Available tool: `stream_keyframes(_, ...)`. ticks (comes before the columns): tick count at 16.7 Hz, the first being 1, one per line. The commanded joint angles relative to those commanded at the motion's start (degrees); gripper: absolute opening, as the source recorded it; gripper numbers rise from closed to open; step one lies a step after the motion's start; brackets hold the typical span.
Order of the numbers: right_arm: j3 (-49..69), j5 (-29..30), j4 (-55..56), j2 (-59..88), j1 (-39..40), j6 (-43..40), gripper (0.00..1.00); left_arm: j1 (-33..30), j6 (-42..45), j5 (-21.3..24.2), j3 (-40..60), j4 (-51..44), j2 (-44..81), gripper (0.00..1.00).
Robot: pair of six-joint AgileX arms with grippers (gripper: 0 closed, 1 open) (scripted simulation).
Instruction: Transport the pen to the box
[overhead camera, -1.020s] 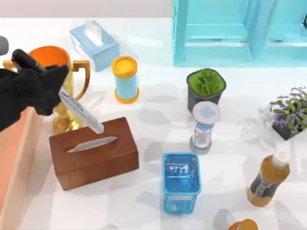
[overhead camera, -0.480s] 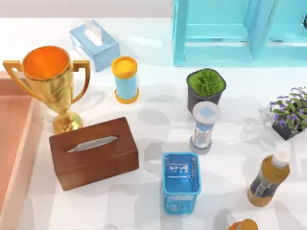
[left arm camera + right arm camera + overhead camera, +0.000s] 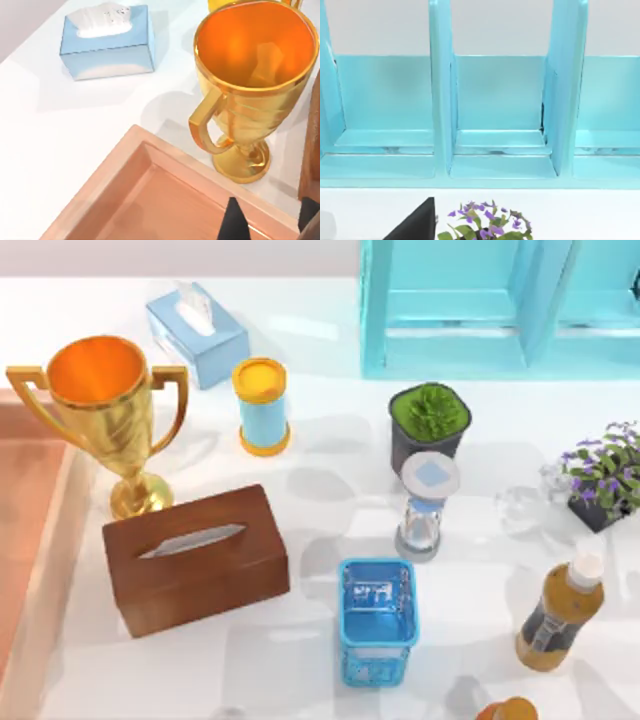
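Here, gold trophy (image 3: 105,415) stands just beside the box (image 3: 25,540).

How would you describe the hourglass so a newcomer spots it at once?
Start at the big turquoise shelf along the table's far edge, then drop to the dark pot of green plant in front of it. The hourglass stands right below that pot, upright: the one clear glass piece with grey end caps, unlike the blue basket nearer the camera.

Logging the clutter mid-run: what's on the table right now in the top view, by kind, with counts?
Tissue boxes: 2, blue and brown
Potted plants: 2, green and purple-flowered
Bottles: 2, and one at the lower edge
Trophy: 1
Can: 1
Hourglass: 1
Blue basket: 1
Orange tray: 1
Turquoise shelf: 1
Total: 12
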Motion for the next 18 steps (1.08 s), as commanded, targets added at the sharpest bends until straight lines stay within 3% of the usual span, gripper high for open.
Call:
stream_keyframes(4,0.0,0.0,0.0,0.0,0.0,0.0,1.0,4.25,20.95,5.45,4.77,-14.59,8.89,0.0)
stream_keyframes(8,0.0,0.0,0.0,0.0,0.0,0.0,1.0,6.37,33.49,8.7,6.36,-24.72,15.23,0.0)
stream_keyframes(12,0.0,0.0,0.0,0.0,0.0,0.0,1.0,6.74,37.57,9.83,6.64,-28.45,17.75,0.0)
stream_keyframes(18,0.0,0.0,0.0,0.0,0.0,0.0,1.0,6.02,36.83,9.71,8.46,-26.11,19.63,0.0)
